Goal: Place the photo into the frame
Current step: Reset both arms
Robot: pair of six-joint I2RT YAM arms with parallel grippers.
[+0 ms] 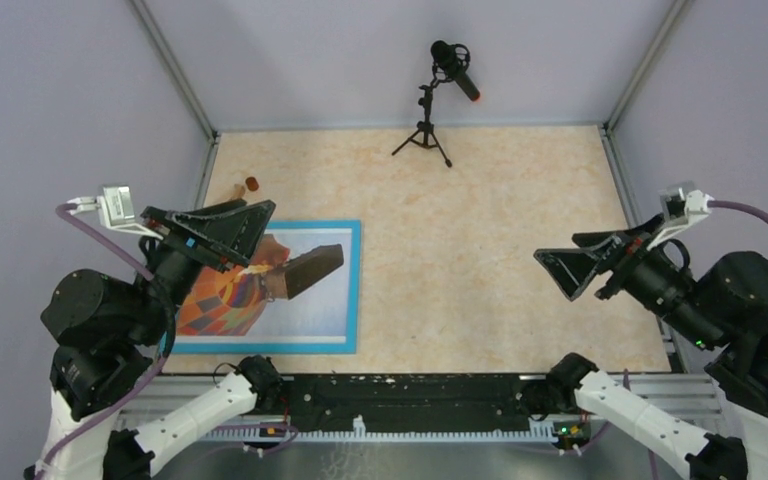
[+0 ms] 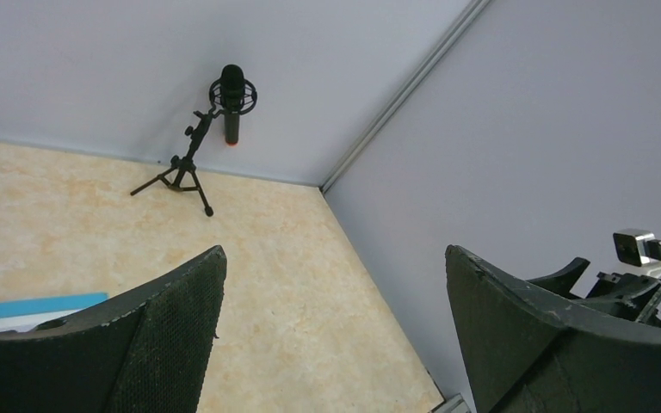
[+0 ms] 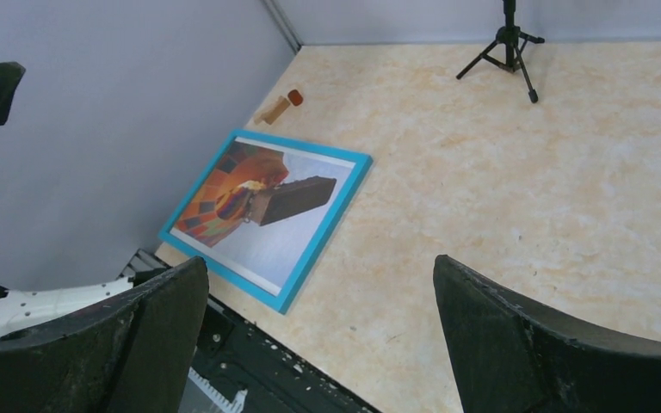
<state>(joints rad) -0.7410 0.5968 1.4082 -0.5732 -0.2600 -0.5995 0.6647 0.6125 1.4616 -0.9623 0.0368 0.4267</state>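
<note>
While both arms sit at the near edge, the top view shows the frame [image 1: 353, 290] lying flat on the desk [image 1: 480, 250] close to the left edge, its near side by the near-left corner. The photo [image 1: 305, 300] lies within its blue border, balloon toward the left edge and pale sky toward the middle. The left gripper [image 1: 255, 235] hangs over the far-left part of the frame, its fingers spread and empty. The right gripper [image 1: 558, 262] is over the right side of the desk, well apart from the frame, its fingers also parted with nothing between them. A microphone on a tripod [image 1: 438, 100] stands at the far edge, and a small brown piece [image 1: 245, 186] lies near the far-left corner.

From the left wrist, the two dark fingers [image 2: 163, 344] stand wide apart, grasping nothing. A blue strip of the frame [image 2: 34, 307] shows beside the left one. The microphone [image 2: 231, 103] stands against the far wall.

From the right wrist, the fingers [image 3: 551, 344] are likewise released and wide. Beyond them the frame [image 3: 344, 198] lies by the left edge with the photo [image 3: 258, 202] filling it, and the brown piece [image 3: 282, 105] lies just past its far corner.
</note>
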